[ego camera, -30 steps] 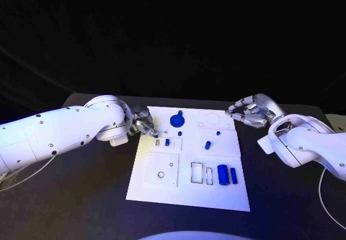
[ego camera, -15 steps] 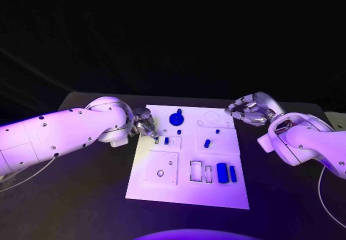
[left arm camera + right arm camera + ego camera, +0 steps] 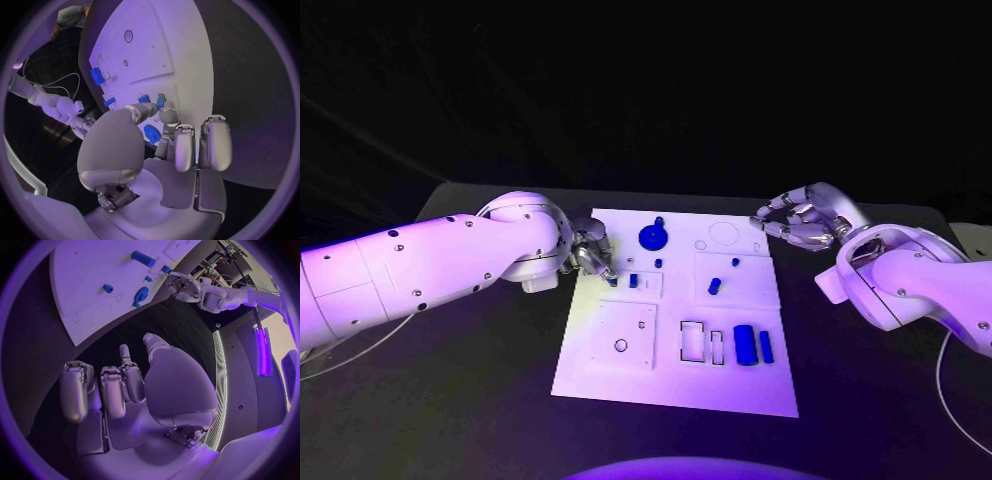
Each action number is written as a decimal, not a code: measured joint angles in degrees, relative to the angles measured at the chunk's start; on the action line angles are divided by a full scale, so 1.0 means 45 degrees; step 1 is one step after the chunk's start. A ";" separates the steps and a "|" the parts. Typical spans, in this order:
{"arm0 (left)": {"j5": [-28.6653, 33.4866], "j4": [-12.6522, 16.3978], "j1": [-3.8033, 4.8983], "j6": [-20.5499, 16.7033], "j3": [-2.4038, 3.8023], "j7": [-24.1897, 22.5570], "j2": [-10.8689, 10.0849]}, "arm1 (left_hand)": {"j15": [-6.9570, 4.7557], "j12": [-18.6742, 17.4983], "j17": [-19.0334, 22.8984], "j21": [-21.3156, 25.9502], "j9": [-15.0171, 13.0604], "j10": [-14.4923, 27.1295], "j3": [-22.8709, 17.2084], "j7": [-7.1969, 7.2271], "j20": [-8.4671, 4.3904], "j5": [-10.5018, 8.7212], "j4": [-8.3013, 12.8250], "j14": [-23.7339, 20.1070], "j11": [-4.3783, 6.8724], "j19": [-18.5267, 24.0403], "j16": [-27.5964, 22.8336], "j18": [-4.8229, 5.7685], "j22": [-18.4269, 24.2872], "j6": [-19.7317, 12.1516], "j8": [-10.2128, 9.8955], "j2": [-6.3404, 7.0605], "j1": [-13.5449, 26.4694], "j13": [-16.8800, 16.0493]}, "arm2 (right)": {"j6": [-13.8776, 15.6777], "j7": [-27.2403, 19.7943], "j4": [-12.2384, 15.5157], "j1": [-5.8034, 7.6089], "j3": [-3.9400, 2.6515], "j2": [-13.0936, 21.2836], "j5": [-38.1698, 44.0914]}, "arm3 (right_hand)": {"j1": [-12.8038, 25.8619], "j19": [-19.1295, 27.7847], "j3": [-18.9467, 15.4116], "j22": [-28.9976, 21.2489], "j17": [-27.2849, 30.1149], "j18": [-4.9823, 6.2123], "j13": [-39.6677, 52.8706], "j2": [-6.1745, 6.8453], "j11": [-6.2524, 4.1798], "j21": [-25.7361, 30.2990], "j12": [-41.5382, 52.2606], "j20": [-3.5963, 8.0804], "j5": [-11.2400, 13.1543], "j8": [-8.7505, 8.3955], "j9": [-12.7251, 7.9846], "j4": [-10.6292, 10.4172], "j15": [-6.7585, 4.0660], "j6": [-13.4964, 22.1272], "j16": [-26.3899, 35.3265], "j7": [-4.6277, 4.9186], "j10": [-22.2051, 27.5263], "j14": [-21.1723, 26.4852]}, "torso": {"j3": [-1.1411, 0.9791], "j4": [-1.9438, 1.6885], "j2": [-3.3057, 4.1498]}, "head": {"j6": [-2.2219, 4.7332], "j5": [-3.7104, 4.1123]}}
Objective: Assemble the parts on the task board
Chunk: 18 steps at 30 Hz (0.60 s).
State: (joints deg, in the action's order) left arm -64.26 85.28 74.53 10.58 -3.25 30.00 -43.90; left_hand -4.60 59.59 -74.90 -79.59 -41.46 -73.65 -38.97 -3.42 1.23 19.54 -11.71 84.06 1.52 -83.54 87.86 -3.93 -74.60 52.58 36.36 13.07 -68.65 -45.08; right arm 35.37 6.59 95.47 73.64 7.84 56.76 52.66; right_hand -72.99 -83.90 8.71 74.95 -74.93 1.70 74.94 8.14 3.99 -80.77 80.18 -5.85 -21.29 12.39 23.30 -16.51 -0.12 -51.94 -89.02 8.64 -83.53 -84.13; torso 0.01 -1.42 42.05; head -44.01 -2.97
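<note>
In the head view the left robot hand [image 3: 590, 250] is in plain sight at the task board [image 3: 678, 380]'s left edge; whether its fingertips touch the small blue part [image 3: 613, 281] beside them cannot be told. In the left wrist view its thumb and fingers [image 3: 167, 117] stand before that part [image 3: 144, 98], so any contact is hidden. The right robot hand [image 3: 795, 222] hangs off the board's far right corner; its curled fingers hide the palm. The worktop [image 3: 444, 400] is cut off by the picture's edges.
</note>
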 measured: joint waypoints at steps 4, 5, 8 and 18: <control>-0.0062 -0.0050 0.0001 0.0166 -0.0002 0.0006 0.0071 | 0.0000 0.0000 0.0000 0.0000 -0.0093 -0.0001 0.0000 0.0022 0.0000 0.0000 0.0000 0.0000 0.0000 0.0000 0.0000 0.0000 0.0000 0.0023 0.0000 0.0033 0.0033 0.0001 | 0.0000 0.0000 -0.0004 0.0000 0.0000 0.0000 0.0001 | 0.0000 0.0000 0.0000 0.0000 0.0000 0.0000 -0.0001 0.0000 0.0000 0.0000 0.0000 0.0000 0.0000 0.0000 -0.0001 0.0000 0.0000 0.0000 0.0000 0.0000 0.0000 0.0000 | -0.0001 -0.0001 0.0000 | -0.0002 0.0016; -0.0082 -0.0058 0.0005 0.0195 -0.0001 0.0007 0.0080 | 0.0000 0.0000 0.0000 0.0000 -0.0093 -0.0001 0.0000 0.0039 0.0000 0.0000 0.0000 0.0000 0.0000 0.0000 0.0000 0.0000 0.0000 0.0039 0.0000 0.0033 0.0033 0.0001 | 0.0000 0.0000 -0.0005 0.0000 0.0000 -0.0001 0.0001 | 0.0000 0.0000 0.0000 -0.0001 0.0001 0.0001 -0.0001 0.0000 0.0000 0.0000 0.0000 0.0000 0.0000 0.0000 -0.0001 0.0000 0.0000 0.0000 0.0000 0.0000 0.0000 0.0000 | -0.0001 -0.0002 0.0000 | -0.0007 0.0020; -0.0145 -0.0078 0.0014 0.0284 0.0007 0.0009 0.0107 | 0.0000 0.0000 0.0000 0.0000 -0.0094 -0.0001 -0.0001 0.0039 0.0000 0.0050 0.0000 0.0000 -0.0001 0.0000 0.0000 0.0000 0.0000 0.0040 0.0000 0.0034 0.0033 0.0002 | 0.0000 0.0000 -0.0009 0.0000 0.0000 -0.0008 0.0002 | 0.0000 0.0000 0.0022 -0.0001 0.0001 0.0001 -0.0001 0.0000 0.0000 0.0000 0.0000 0.0000 -0.0053 0.0000 -0.0001 -0.0022 0.0000 0.0000 0.0000 0.0000 0.0000 0.0000 | -0.0001 -0.0004 0.0000 | -0.0020 0.0020; -0.0279 -0.0107 0.0030 0.0501 0.0020 0.0018 0.0135 | 0.0001 0.0000 0.0000 0.0000 -0.0093 0.0000 -0.0001 0.0063 -0.0027 0.0098 0.0001 -0.0001 -0.0002 -0.0028 0.0000 0.0001 0.0003 0.0064 -0.0001 0.0067 0.0067 -0.0046 | 0.0000 0.0000 -0.0025 0.0000 0.0000 -0.0005 0.0005 | 0.0000 0.0000 0.0035 -0.0003 0.0002 0.0000 -0.0003 0.0000 0.0000 0.0000 0.0000 0.0000 -0.0056 0.0000 -0.0003 -0.0035 0.0000 0.0000 0.0000 0.0000 0.0000 0.0000 | -0.0001 0.0001 0.0000 | -0.0035 0.0004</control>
State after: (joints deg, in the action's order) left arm -65.52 84.80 74.67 12.83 -3.16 30.08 -43.29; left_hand -4.60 59.58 -74.91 -79.59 -41.88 -73.65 -38.98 -3.13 1.11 19.98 -11.71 84.05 1.51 -83.66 87.86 -3.93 -74.59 52.87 36.36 13.37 -68.35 -45.28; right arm 35.37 6.59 95.36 73.64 7.84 56.73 52.68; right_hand -72.99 -83.90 8.87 74.94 -74.92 1.70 74.93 8.14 3.99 -80.77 80.18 -5.85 -21.54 12.39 23.29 -16.67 -0.12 -51.94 -89.02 8.64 -83.53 -84.13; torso 0.01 -1.41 42.05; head -44.17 -2.95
